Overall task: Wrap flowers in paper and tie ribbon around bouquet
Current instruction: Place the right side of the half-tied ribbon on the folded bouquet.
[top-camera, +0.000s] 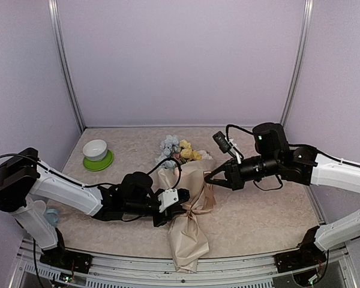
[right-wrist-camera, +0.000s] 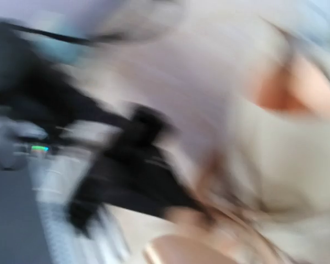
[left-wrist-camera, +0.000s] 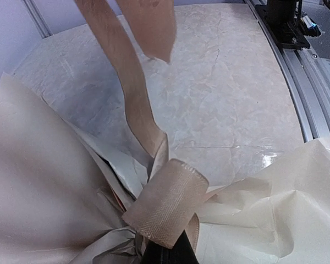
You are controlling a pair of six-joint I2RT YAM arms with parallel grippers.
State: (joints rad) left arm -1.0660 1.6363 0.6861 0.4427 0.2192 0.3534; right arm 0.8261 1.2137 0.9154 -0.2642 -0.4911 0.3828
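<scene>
The bouquet [top-camera: 189, 183] lies in the middle of the counter [top-camera: 258, 216]. Its flowers [top-camera: 180, 150] point toward the back wall, and the paper [top-camera: 189, 240] cone runs toward the near edge, where its tail hangs over the metal rail [top-camera: 108, 264]. The ribbon [top-camera: 199, 201] is wrapped around the cone's waist.

The left arm's fingers [left-wrist-camera: 166, 256] reach in from the left and are clenched at that waist. A loop of ribbon stands straight up out of their tips, so they look to be pinching it. One ribbon tail climbs out of the top of the left wrist view. The right arm's fingers [top-camera: 209, 178] come in level from the right, tips pressed together, at the paper's upper right edge just above the ribbon. I cannot tell whether anything is caught between them, as the right wrist view is only a smear.

A white bowl [top-camera: 95, 148] on a green plate [top-camera: 99, 163] sits at the back left, well apart from the bouquet. Something pale blue [top-camera: 51, 214] shows beside the left arm near its base, too hidden to name. A black cable [top-camera: 168, 163] loops off the left wrist and arches just beside the blooms. The left forearm lies low over the counter and the right one higher, and they hem the bouquet in from either side.

Bare marbled surface lies at the front right and along the back behind the flowers. Lilac walls [top-camera: 180, 60] close off the other three sides.
</scene>
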